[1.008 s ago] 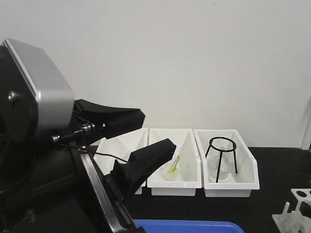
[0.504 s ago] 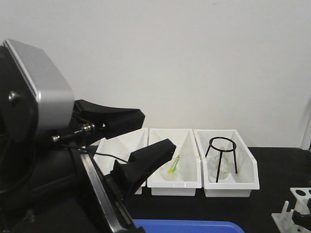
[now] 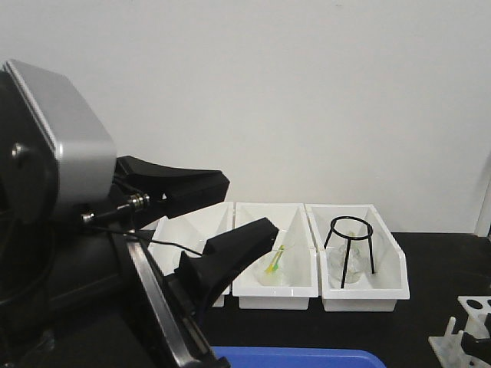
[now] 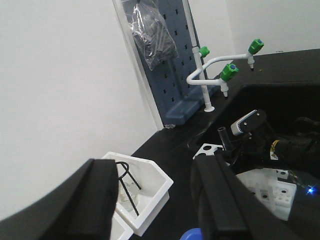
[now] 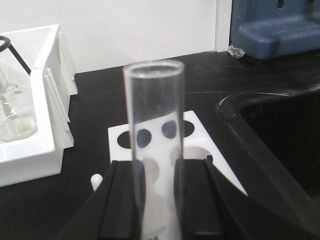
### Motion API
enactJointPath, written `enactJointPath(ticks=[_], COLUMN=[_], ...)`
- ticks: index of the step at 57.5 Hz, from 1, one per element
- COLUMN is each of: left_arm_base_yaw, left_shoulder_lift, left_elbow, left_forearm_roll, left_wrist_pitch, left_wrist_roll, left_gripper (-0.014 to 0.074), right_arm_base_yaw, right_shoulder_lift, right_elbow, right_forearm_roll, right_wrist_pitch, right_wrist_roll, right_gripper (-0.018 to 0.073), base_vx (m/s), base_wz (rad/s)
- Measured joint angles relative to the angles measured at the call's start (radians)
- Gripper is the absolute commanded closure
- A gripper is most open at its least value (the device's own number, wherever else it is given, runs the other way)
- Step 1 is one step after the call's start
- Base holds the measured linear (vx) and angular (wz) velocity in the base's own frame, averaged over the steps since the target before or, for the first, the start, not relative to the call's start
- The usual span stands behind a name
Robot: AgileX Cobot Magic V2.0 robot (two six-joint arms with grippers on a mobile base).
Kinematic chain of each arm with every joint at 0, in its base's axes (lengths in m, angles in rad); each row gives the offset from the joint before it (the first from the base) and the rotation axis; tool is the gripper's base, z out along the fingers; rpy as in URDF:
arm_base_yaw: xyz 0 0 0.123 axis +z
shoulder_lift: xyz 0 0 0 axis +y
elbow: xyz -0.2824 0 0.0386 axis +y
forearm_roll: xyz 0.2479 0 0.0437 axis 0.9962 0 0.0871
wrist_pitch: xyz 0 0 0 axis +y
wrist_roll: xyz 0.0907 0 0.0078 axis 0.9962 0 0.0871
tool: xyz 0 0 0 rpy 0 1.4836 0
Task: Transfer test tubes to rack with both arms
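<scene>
Slim clear glass test tube [image 5: 154,150] is upright, open rim on top, long axis near vertical, pinched by the right gripper [image 5: 155,172] with a black finger on each side. Its lower end is out of frame, so the tip's height can't be told. Small white plastic rack [image 5: 197,127] sits on the black worktop [image 5: 90,100] directly behind and below the tube; two round holes show through the glass. Judgement: the insertion is the right arm's job and calls for a straight drop along the tube's axis once the tip is over a hole. Left gripper [image 4: 155,170] is well apart from the rack, fingers spread and holding nothing. White rectangular bin [image 3: 383,287] with the black wire tripod [image 3: 351,245] lies left of the rack, clear of that drop.
</scene>
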Motion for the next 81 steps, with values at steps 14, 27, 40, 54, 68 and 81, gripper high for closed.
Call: enactJointPath(ticks=[14, 27, 40, 54, 68, 81], left_arm_base_yaw=[0.000, 0.000, 0.000, 0.000, 0.000, 0.000], left_shoulder_lift=[0.000, 0.000, 0.000, 0.000, 0.000, 0.000], left_elbow=[0.000, 0.000, 0.000, 0.000, 0.000, 0.000], left_forearm_roll=[0.000, 0.000, 0.000, -0.020, -0.023, 0.058], left_wrist_pitch=[0.000, 0.000, 0.000, 0.000, 0.077, 0.225], left_wrist_roll=[-0.002, -0.002, -0.003, -0.028, -0.082, -0.112], left_gripper=[0.0150, 0.0150, 0.0150, 0.0150, 0.0150, 0.0150], right_arm_base_yaw=[0.000, 0.000, 0.000, 0.000, 0.000, 0.130], right_shoulder_lift=[0.003, 0.005, -0.113, -0.407, -0.829, -1.028], right_elbow=[0.000, 0.000, 0.000, -0.022, -0.146, -0.166], right_forearm_roll=[-0.002, -0.009, -0.011, -0.107, -0.313, -0.497], right_wrist_pitch=[0.002, -0.018, -0.021, 0.057, 0.487, 0.786], right_wrist_roll=[0.000, 0.003, 0.006, 0.026, 0.182, 0.420], right_gripper=[0.0167, 0.0050, 0.0048, 0.0048, 0.0108, 0.0149], base_vx=[0.00, 0.00, 0.00, 0.00, 0.00, 0.00], base_wz=[0.00, 0.00, 0.00, 0.00, 0.00, 0.00])
